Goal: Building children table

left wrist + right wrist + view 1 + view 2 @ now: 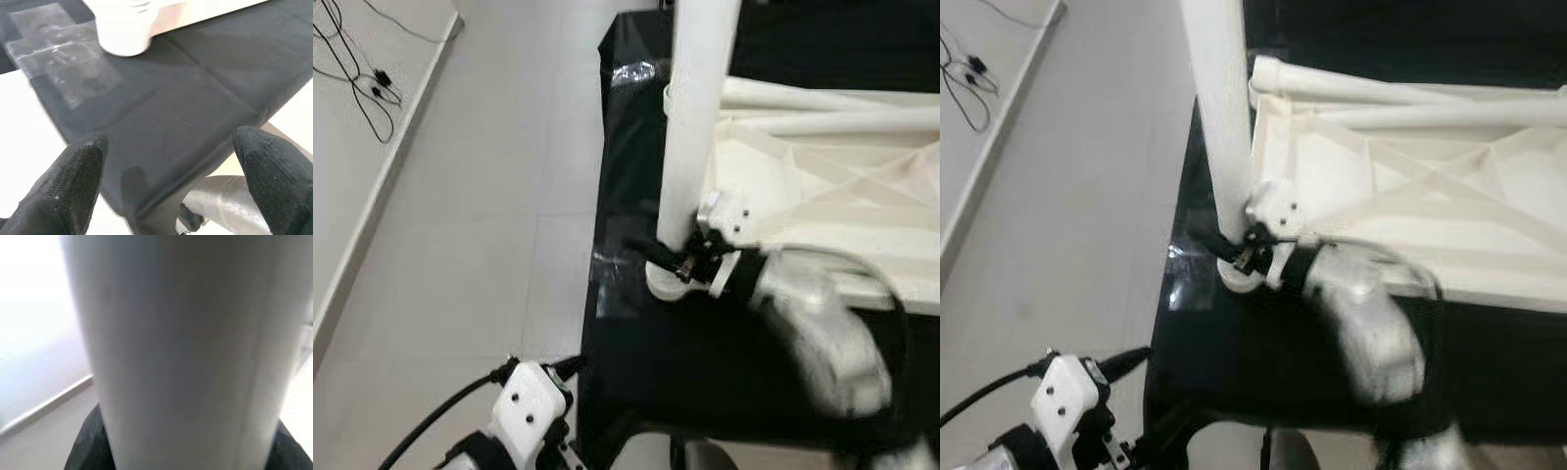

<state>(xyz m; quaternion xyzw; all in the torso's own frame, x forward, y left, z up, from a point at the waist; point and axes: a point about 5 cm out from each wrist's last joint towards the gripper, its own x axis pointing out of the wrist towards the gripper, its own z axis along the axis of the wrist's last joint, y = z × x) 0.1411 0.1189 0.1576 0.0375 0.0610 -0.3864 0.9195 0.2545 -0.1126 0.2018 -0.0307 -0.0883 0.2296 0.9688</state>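
The table leg (690, 137) stands gripped low in our right hand (677, 259); a loose grip could topple it; our left hand (166, 181) hangs open, empty.

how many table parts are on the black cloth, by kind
upright white table leg: 1, with the right gripper at its base
white table legs lying flat: 2
white tabletop panel, ribbed underside up: 1
total: 4 parts on the black cloth
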